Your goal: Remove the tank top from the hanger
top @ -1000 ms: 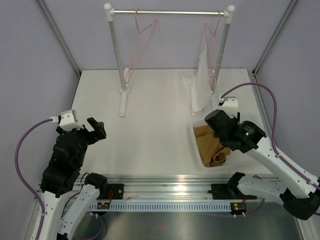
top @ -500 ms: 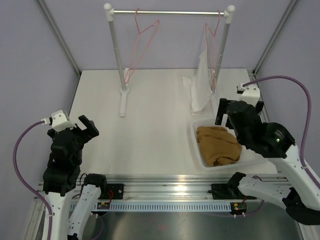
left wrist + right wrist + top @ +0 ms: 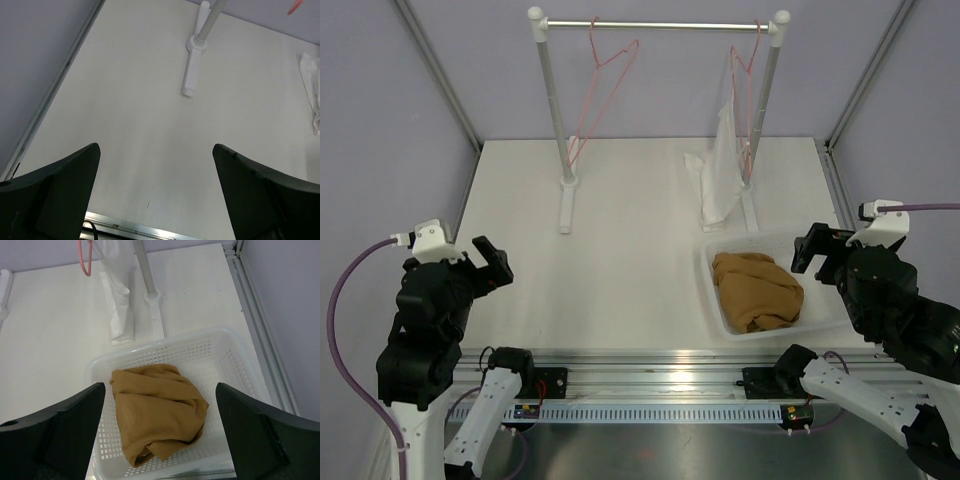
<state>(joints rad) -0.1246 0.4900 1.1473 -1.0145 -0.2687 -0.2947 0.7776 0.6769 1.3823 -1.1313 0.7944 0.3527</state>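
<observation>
Tank top (image 3: 157,410) lies crumpled in the basket (image 3: 220,333), clear of the pink hanger (image 3: 603,95) on the rail (image 3: 660,25). Left gripper (image 3: 155,150) and right gripper (image 3: 160,386) hover spread wide, empty.

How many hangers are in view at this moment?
2. A bare pink hanger hangs left of centre on the rail. A second pink hanger hangs near its right end, carrying a white garment. None appears hidden.
</observation>
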